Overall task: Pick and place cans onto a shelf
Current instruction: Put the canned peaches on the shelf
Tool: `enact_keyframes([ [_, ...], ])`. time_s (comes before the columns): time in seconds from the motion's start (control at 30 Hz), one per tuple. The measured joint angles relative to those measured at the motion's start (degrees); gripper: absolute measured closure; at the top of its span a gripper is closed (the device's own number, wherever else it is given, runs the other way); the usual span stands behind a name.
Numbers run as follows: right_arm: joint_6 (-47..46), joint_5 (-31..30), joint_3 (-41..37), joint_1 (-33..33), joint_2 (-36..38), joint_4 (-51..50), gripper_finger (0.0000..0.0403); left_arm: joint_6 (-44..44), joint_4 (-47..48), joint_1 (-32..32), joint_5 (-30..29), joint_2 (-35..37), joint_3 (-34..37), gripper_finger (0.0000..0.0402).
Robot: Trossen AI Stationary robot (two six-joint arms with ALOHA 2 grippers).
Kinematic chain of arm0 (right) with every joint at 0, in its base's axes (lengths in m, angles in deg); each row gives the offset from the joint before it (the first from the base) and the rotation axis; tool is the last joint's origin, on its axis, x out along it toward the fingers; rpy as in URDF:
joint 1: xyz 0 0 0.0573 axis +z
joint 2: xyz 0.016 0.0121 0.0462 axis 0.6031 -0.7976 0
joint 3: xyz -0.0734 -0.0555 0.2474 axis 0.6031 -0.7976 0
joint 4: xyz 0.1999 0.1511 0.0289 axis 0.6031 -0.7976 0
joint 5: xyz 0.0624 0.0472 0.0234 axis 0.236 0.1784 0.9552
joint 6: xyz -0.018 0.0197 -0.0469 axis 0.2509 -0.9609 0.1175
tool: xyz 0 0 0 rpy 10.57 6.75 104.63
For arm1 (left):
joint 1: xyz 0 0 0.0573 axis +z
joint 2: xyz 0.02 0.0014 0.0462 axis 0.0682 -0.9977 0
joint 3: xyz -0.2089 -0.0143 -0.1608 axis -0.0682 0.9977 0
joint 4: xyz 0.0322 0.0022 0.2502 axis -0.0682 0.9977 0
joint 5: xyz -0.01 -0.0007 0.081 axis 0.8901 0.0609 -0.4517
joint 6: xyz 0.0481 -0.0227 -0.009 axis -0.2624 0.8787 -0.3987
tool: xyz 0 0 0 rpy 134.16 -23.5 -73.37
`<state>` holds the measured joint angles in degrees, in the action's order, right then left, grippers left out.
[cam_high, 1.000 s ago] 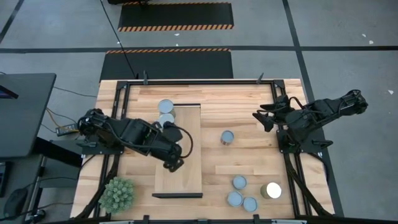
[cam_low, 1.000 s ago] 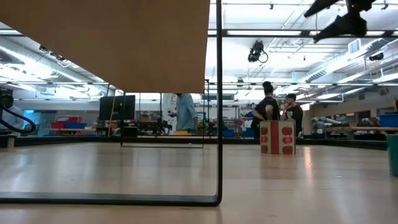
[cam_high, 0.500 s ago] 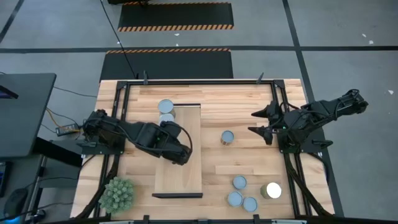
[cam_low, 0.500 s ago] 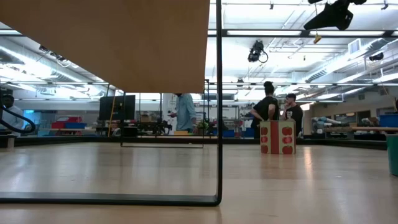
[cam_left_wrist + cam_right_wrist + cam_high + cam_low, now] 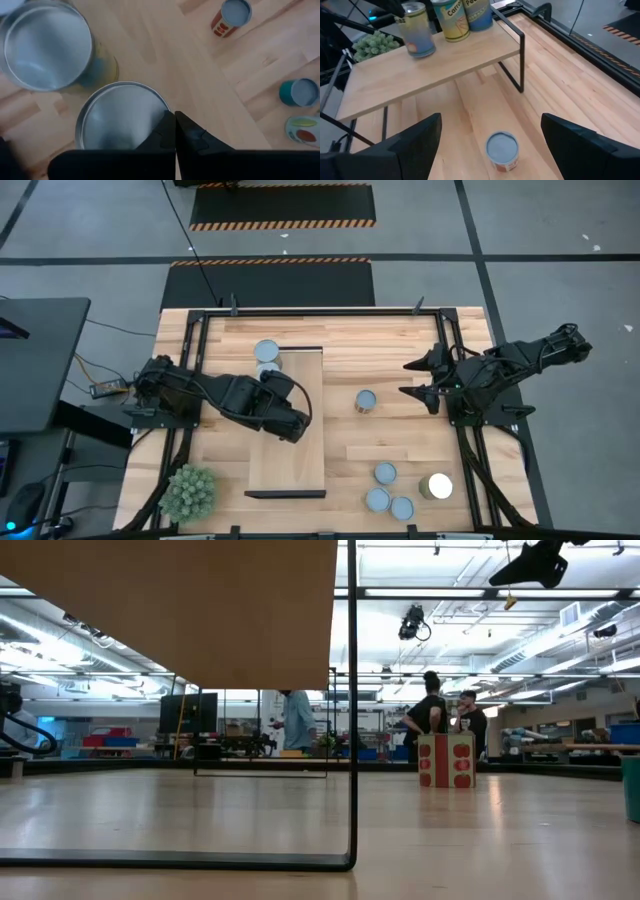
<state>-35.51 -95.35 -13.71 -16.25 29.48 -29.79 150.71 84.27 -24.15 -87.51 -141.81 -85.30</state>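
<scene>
The shelf (image 5: 290, 470) is a pale board on black legs at centre-left of the table. Three cans stand in a row at its far end (image 5: 451, 20). Two show from above (image 5: 267, 350) (image 5: 268, 370). The third (image 5: 122, 117) is hidden under my left arm in the high view. My left gripper (image 5: 277, 387) (image 5: 175, 116) is shut and empty, right over that third can's rim. My right gripper (image 5: 412, 377) (image 5: 491, 120) is wide open and empty. It is raised at the table's right, above and right of a red-labelled can (image 5: 366, 401) (image 5: 502, 150). My left gripper's shut fingertips (image 5: 167, 125) stand over the rim of the shelf can nearest the table's near edge (image 5: 150, 97), pointing down. I cannot tell whether they touch it.
Several cans stand on the table near its right front: three blue-grey tops (image 5: 385, 473) and one bright one (image 5: 436, 486). A spiky green plant (image 5: 190, 492) sits at the near left corner. Black frame rails (image 5: 460, 450) run along both sides. People stand in the room beyond (image 5: 435, 710).
The outer part of my left arm has shifted a little toward the table's far and right edges over the shelf, then held still. My right gripper has moved a little toward the table's near edge and turned, then held still.
</scene>
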Motion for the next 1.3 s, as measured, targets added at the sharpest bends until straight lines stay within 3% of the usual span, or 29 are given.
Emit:
enact_keyframes([
  [0.33,-0.2,0.0,0.0,0.0,0.0,1.3,0.0054,-2.7,0.0,1.5,-0.2,0.0,0.0,0.0329],
  [0.6,-0.2,0.0,0.0,0.0,0.0,1.3,0.0054,-6.4,-0.4,1.5,-2.2,0.6,0.0,0.0324],
  [0.7,0.2,0.0,0.0,0.0,0.0,1.3,0.0054,-14.4,-2.8,1.5,-1.1,1.1,0.0,0.0324],
  [0.83,0.4,0.0,0.0,0.0,0.0,1.2,0.0054,-25.4,-2.7,0.7,4.9,0.8,0.0,0.0324],
  [1.0,0.4,-0.1,0.0,0.0,0.0,1.2,0.0054,-25.3,-0.3,-0.3,5.5,0.6,0.5,0.0323],
  [1.3,0.4,-0.3,0.0,0.0,0.0,1.2,0.0054,-33.9,0.1,-0.3,3.7,-0.2,0.9,0.0319],
])
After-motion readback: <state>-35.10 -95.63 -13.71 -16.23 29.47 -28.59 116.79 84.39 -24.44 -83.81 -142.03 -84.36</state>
